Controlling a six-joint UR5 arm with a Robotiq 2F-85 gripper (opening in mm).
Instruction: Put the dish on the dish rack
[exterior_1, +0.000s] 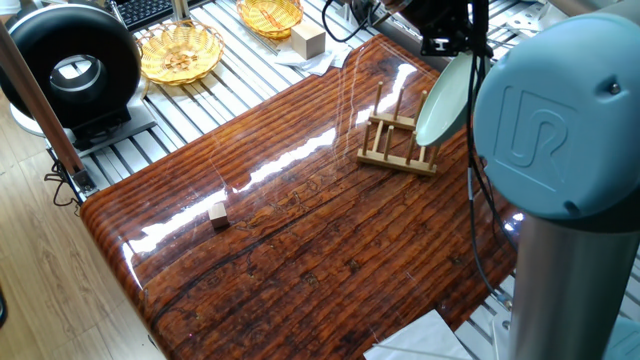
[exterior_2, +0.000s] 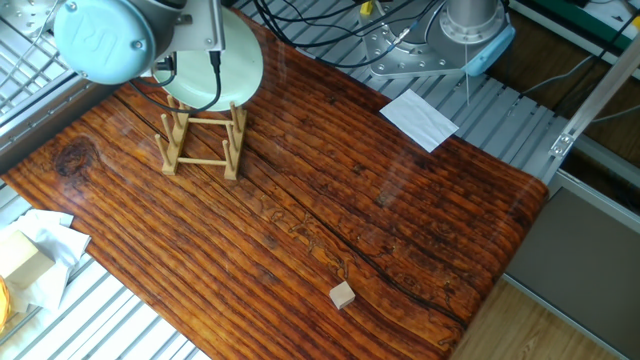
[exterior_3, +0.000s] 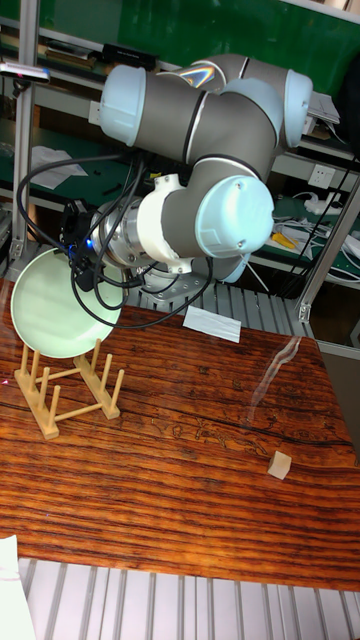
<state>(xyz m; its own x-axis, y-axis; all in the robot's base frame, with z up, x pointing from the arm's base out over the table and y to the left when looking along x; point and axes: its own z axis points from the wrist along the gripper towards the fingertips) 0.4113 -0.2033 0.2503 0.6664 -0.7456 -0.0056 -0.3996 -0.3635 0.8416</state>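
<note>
The dish (exterior_3: 58, 306), a pale mint-green plate, hangs tilted with its lower rim close to the upright pegs of the dish rack (exterior_3: 66, 381). My gripper (exterior_3: 82, 268) is shut on the dish's upper rim, at the side toward the arm. In one fixed view the dish (exterior_1: 443, 98) hangs tilted over the right end of the dish rack (exterior_1: 397, 146), below the dark gripper (exterior_1: 452, 44). From the other side the arm's joint covers part of the dish (exterior_2: 236, 62) above the dish rack (exterior_2: 201, 141). I cannot tell whether the dish rests on the base rails.
A tiny wooden cube (exterior_1: 218, 213) lies near the table's left front. Two wicker baskets (exterior_1: 180, 51) and a wooden block (exterior_1: 308, 41) sit on the metal frame beyond the table. White paper (exterior_2: 420, 118) lies by the robot base. The arm's big joint (exterior_1: 560, 110) fills the right side.
</note>
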